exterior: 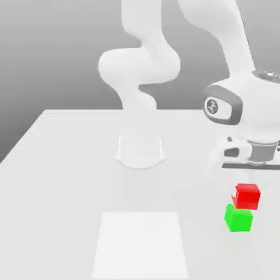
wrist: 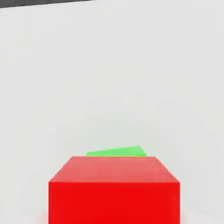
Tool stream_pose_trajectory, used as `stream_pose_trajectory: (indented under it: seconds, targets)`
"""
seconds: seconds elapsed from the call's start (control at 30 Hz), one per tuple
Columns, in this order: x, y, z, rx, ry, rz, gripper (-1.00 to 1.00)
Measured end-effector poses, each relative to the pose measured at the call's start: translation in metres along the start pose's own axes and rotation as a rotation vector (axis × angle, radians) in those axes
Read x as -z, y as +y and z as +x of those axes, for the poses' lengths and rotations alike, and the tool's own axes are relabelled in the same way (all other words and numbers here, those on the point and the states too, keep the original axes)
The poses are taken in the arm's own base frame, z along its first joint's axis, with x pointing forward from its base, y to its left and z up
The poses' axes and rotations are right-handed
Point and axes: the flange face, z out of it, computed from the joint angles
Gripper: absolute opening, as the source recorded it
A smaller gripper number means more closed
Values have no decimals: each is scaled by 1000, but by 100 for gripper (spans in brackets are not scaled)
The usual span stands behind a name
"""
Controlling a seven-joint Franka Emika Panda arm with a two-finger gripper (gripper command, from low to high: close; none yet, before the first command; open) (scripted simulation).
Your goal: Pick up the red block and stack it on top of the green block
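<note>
The red block (exterior: 247, 196) hangs just under my hand at the exterior view's right, with my gripper (exterior: 247, 187) shut on it from above. It sits slightly higher than the green block (exterior: 238, 217) and overlaps that block's far upper corner. The green block rests on the white table (exterior: 65, 180). From the hand view, the red block (wrist: 113, 190) is close and large, and a sliver of the green block (wrist: 117, 152) shows past its far edge.
The arm's white base (exterior: 140, 150) stands at the middle of the table. A paler rectangular patch (exterior: 141, 243) lies on the table surface near the front. The table's far edge (exterior: 82, 111) runs behind the base.
</note>
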Motion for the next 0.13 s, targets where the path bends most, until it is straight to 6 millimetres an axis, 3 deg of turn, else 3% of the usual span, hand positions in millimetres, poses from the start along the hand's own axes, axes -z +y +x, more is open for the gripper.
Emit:
stream_pose_trajectory:
  seconds: [0.03, 0.07, 0.13]
  targets:
    - [-6, 2, -1, 2, -1, -3, -100]
    - [-11, 3, -1, 3, -1, -5, 100]
    - [-11, 3, -1, 3, -1, -5, 100]
